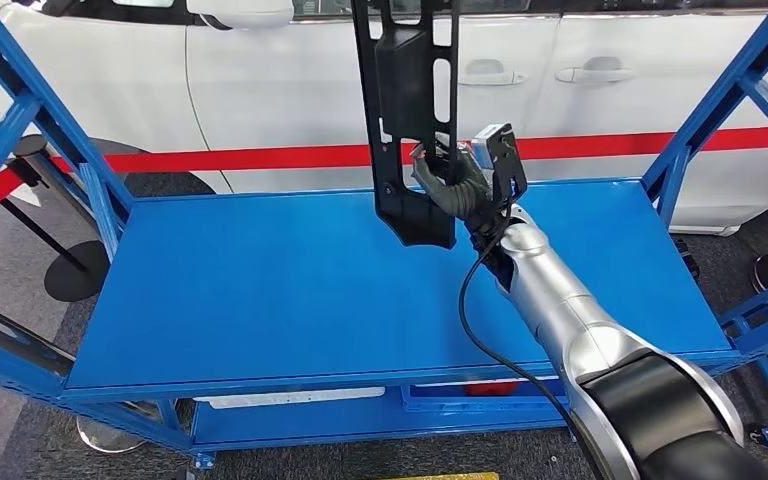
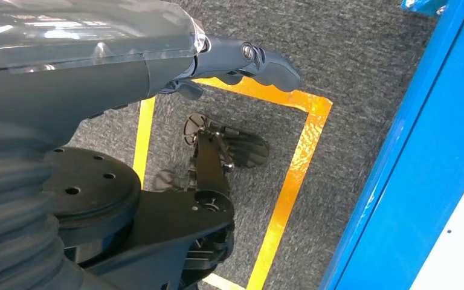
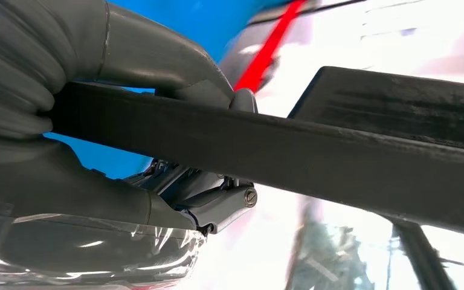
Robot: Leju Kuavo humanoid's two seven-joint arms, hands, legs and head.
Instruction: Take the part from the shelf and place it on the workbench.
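Note:
A long black plastic part (image 1: 407, 110) with slotted openings hangs upright above the blue workbench top (image 1: 260, 290), its lower end just over the surface near the far middle. My right hand (image 1: 455, 183) grips it at its lower right edge. In the right wrist view the part (image 3: 314, 151) runs as a dark bar across the picture, with my right hand (image 3: 127, 127) wrapped round it. My left hand (image 2: 241, 60) hangs over the floor with its fingers stretched out and nothing in it.
Blue frame posts (image 1: 20, 120) rise at both ends of the bench. A white car (image 1: 600, 90) stands behind it, beyond a red barrier belt. A lower blue shelf (image 1: 360, 415) lies under the top. Yellow floor tape (image 2: 296, 163) marks the grey carpet beside a blue beam (image 2: 423, 157).

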